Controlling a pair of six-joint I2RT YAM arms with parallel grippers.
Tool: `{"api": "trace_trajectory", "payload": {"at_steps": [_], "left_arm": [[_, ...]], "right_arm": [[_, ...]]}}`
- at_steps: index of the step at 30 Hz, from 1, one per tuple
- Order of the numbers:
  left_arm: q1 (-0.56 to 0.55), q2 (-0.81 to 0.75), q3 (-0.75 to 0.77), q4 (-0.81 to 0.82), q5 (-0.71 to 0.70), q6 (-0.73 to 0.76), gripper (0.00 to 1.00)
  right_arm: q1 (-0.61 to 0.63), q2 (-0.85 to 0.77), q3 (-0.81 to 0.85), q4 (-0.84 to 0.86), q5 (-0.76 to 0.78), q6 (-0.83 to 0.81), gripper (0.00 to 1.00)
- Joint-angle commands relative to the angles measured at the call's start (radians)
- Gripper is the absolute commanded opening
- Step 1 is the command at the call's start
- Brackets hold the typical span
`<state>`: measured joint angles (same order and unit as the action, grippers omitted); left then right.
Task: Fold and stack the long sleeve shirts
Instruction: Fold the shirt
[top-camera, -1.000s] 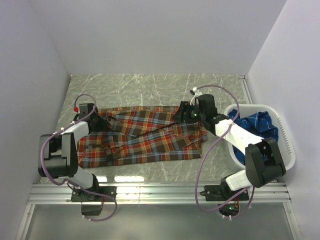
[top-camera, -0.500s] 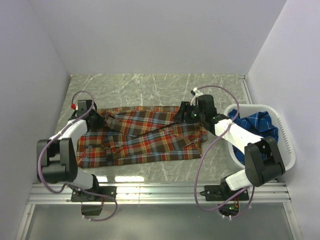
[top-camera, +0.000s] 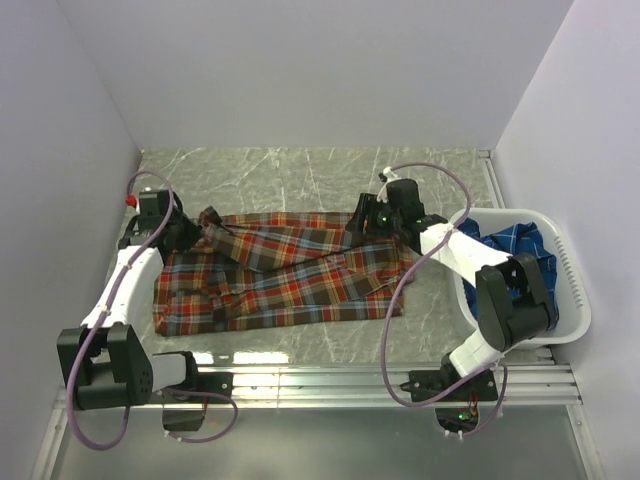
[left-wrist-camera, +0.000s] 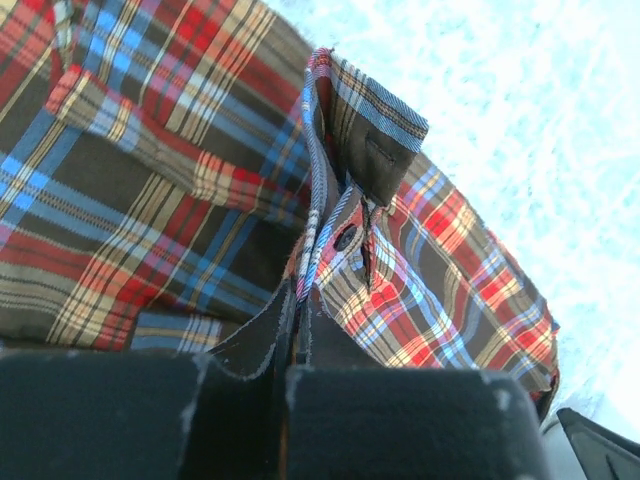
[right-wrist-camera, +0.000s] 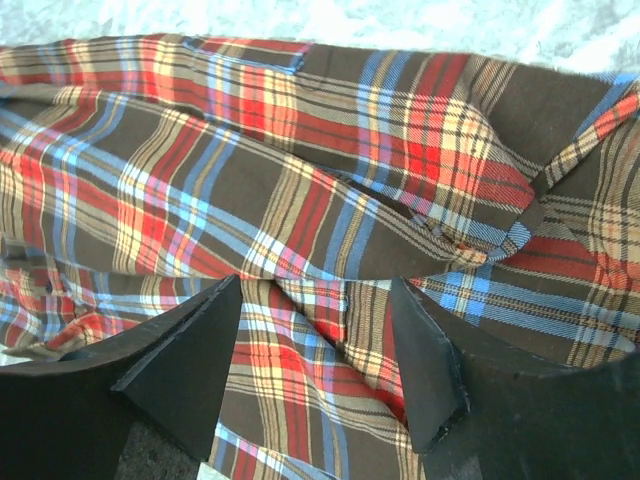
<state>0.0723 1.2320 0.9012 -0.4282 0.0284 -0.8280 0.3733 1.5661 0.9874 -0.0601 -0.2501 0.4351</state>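
Since a second ago my left arm has lifted its tool at the far left corner of the red-orange shirt (top-camera: 280, 275) and still stretches along its left edge. Its tool has gone from partly spread to pressed together. The shirt lies spread flat across the middle of the bench (top-camera: 300, 175), long side running left to right, with one sleeve folded diagonally over the body. At the shirt's far left corner the left tool (left-wrist-camera: 289, 350) is pinching a buttoned strip of the cloth. I can see a dark button and a buttonhole there, but I cannot tell whether it is a cuff or the front placket. That strip stands up off the rest of the shirt, which lies slack under it.

At the shirt's far right corner the right tool (right-wrist-camera: 315, 285) hangs just over the plaid with its fingers spread, nothing between them. It sits slightly nearer the shirt's far edge than before.

Right of the shirt, just past its right edge, the blue shirt (top-camera: 515, 250) lies crumpled inside the white basket (top-camera: 570, 290).
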Motion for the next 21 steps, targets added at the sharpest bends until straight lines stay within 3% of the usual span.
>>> {"api": "trace_trajectory", "payload": {"at_steps": [1, 12, 21], "left_arm": [[-0.003, -0.016, -0.033, -0.012, -0.004, 0.012, 0.0], [0.021, -0.022, -0.071, 0.006, -0.076, 0.015, 0.01], [0.052, -0.009, -0.096, 0.022, -0.101, 0.023, 0.02]], "right_arm": [[0.004, 0.031, 0.04, 0.006, 0.026, 0.039, 0.68], [-0.042, 0.129, 0.019, 0.011, 0.101, 0.088, 0.67], [-0.045, 0.092, 0.022, -0.018, 0.186, 0.09, 0.67]]}}
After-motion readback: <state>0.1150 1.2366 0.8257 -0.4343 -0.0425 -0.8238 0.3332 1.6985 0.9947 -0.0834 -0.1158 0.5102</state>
